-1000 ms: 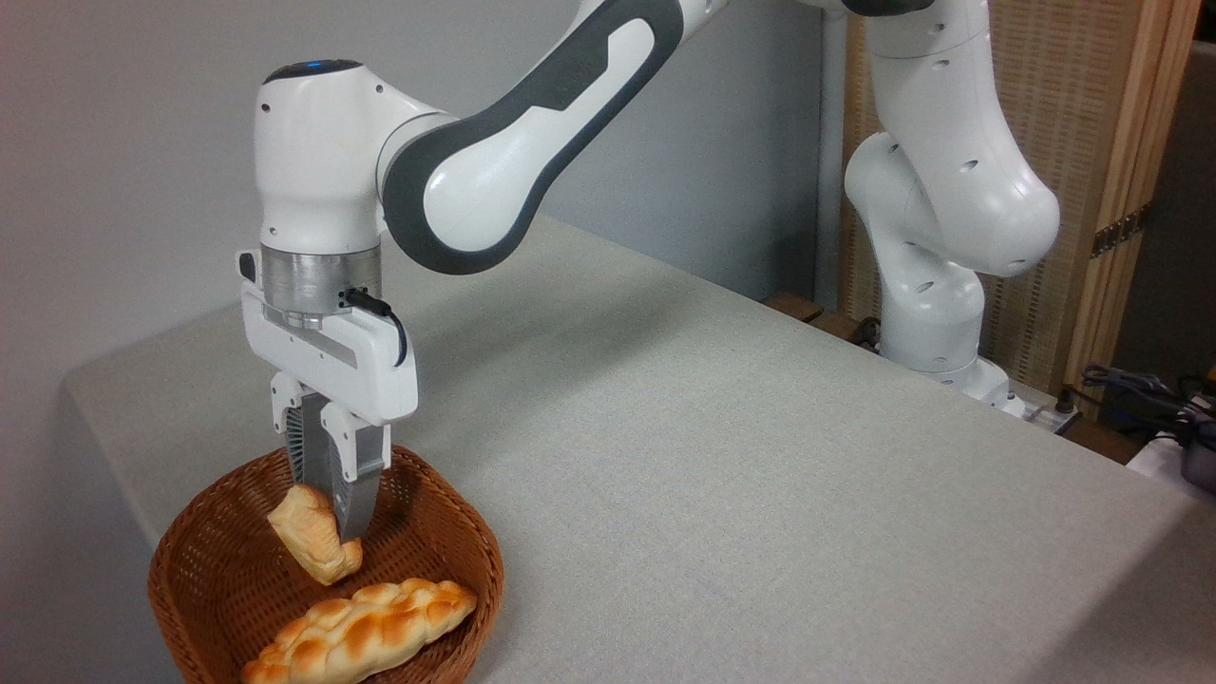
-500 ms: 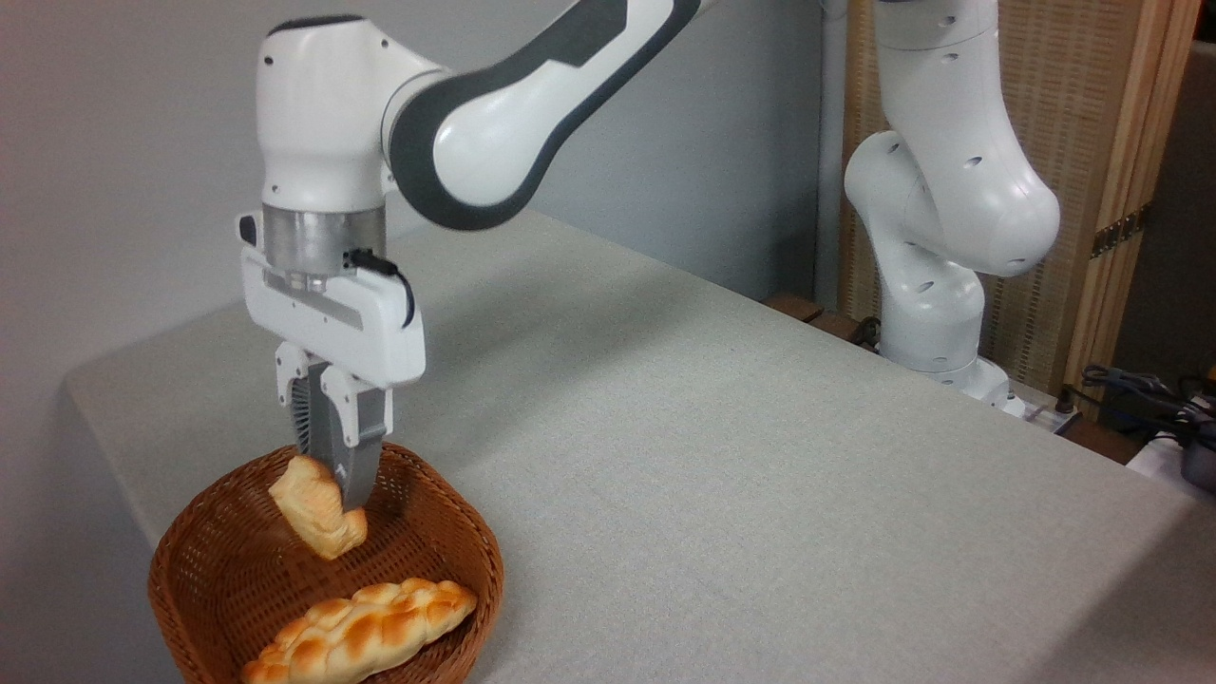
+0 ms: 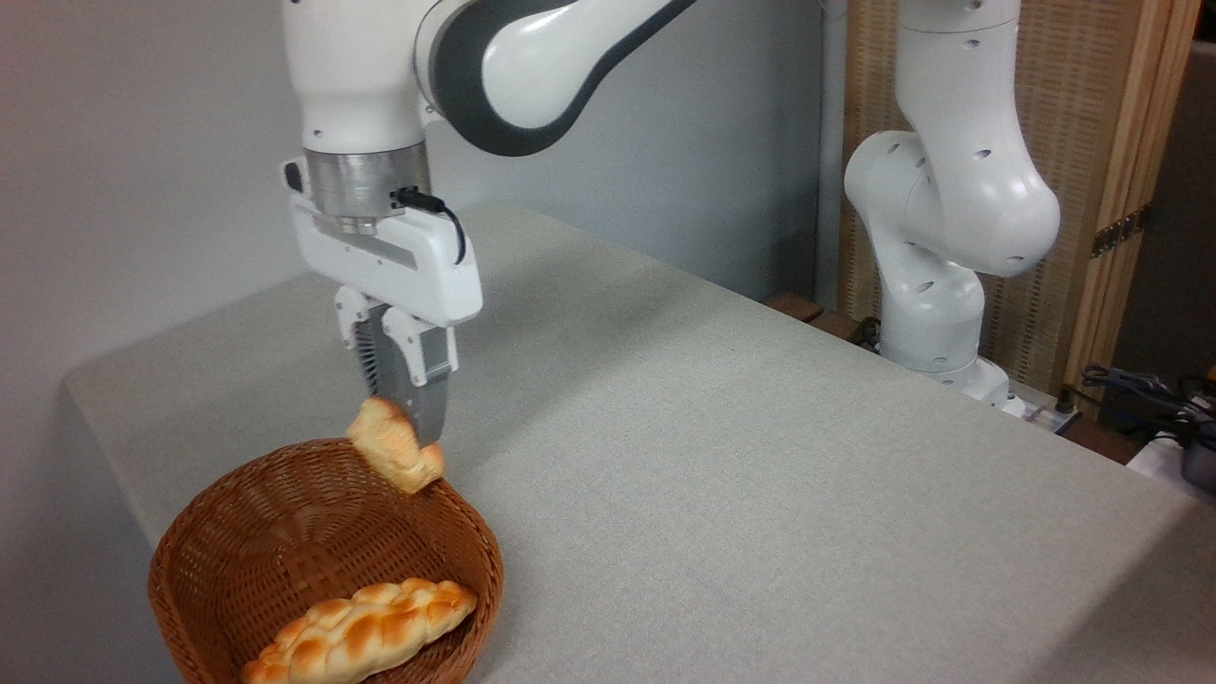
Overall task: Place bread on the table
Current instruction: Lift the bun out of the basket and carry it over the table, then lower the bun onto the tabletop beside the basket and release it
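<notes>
The arm (image 3: 532,66) has glossy white shells with dark grey bands at the joints and small round recessed holes. A silver metal ring sits above the white gripper (image 3: 408,432), whose fingers (image 3: 425,399) are grey; a short black cable loops beside the ring

My claw (image 3: 410,439) held the bread (image 3: 394,458) up in the air, just above the back rim of the basket (image 3: 237,532). The basket sat on the table (image 3: 760,475) near its front left corner. A long loaf (image 3: 356,632) lay inside the basket at the front.
</notes>
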{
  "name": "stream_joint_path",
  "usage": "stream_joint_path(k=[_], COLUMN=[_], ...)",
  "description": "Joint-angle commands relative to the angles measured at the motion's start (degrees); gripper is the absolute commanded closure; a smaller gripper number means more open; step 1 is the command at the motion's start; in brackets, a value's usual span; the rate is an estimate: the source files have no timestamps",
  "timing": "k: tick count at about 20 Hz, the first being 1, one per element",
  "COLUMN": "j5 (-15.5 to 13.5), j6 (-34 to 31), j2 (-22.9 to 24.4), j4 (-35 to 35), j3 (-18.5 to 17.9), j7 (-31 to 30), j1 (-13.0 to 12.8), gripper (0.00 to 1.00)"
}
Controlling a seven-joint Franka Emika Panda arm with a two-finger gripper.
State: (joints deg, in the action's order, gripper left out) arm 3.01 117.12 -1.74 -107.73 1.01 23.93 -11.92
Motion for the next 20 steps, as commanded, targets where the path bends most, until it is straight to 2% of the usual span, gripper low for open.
stream_joint_path(k=[1, 4, 5, 7, 9, 20], j5=[-5.11, -7.92, -7.93, -7.93, -7.93, -7.93], j6=[-4.69, -8.13, -8.13, -8.13, -8.13, -8.22], j2=[5.08, 5.79, 5.79, 5.17, 4.73, 4.12], j4=[-4.33, -5.91, -6.35, -6.88, -6.88, -6.88], j3=[-0.75, -0.75, -0.66, -0.13, -0.13, -0.04], j7=[7.52, 11.4, 11.4, 11.31, 11.31, 10.87], j1=[-0.03, -0.12, -0.29, -0.73, -1.08, -1.61], gripper=[0.61, 0.55, 0.5, 0.08, 0.0, 0.0])
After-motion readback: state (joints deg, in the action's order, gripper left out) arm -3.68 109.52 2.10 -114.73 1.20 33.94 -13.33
